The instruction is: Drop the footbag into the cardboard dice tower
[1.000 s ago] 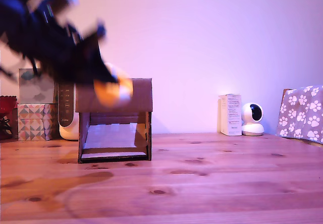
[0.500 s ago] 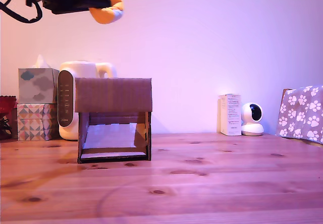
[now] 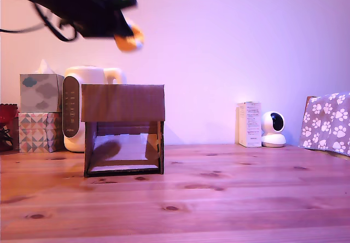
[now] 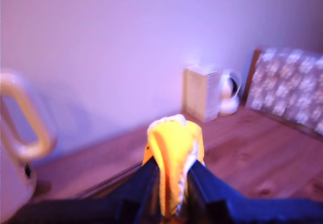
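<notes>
High above the table, my gripper (image 3: 123, 34) is shut on the footbag (image 3: 130, 39), an orange-yellow and white soft ball. It hangs well above the cardboard dice tower (image 3: 123, 103), over the tower's right part in the exterior view. The tower is a brown corrugated box with a plain upper band over an open front, standing on the wooden table (image 3: 229, 194). In the blurred wrist view, the footbag (image 4: 174, 151) is squeezed between my two dark fingers (image 4: 209, 191), and only the tower's top edge is in view.
Behind the tower stand a white kettle (image 3: 74, 106) and stacked tissue boxes (image 3: 38, 111) at the exterior view's left. A white carton (image 3: 250, 124), a small round camera (image 3: 273, 129) and a paw-print cloth (image 3: 327, 122) sit at the right.
The arm rose from the tower's top to the frame's upper edge, then came down a little and tilted, carrying the footbag throughout.
</notes>
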